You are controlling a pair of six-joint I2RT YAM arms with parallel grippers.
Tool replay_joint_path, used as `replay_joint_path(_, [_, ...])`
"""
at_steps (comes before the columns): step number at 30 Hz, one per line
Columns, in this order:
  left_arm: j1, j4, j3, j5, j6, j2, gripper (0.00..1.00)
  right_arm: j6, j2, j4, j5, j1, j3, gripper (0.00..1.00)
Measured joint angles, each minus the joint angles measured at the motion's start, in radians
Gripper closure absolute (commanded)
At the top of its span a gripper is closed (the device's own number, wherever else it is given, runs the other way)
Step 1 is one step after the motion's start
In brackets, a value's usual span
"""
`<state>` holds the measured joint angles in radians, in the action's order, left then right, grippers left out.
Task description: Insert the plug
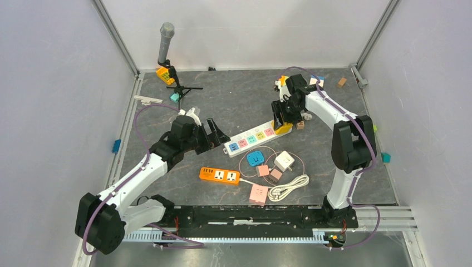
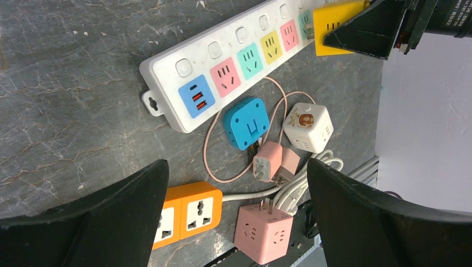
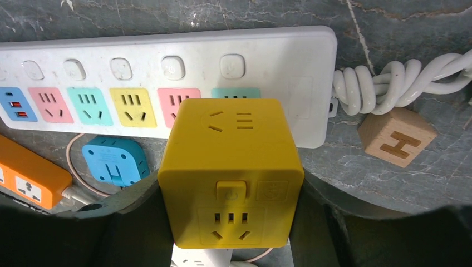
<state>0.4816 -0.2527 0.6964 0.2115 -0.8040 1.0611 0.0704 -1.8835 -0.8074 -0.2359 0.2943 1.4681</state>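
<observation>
- A grey marbled tabletop (image 1: 234, 100) is carrying a long white power strip (image 1: 253, 138) with coloured sockets.
- The right gripper (image 1: 280, 118) is clamping a yellow cube-shaped plug adapter (image 3: 232, 167), jaws partly spread around it, probably keeping its prongs square to the strip.
- The cube is sitting over the teal end socket (image 3: 235, 93); whether it is seated cannot be told.
- The left gripper (image 1: 214, 135) is hovering wide open and empty near the strip's opposite end, seemingly ready to brace it.
</observation>
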Motion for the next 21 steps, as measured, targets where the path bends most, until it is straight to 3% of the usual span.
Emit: replay_joint_path(21, [0.0,-0.002,0.0,0.0,0.0,-0.019,0.0,0.019,-0.007,0.041,0.037,-0.002,-0.003,1.0])
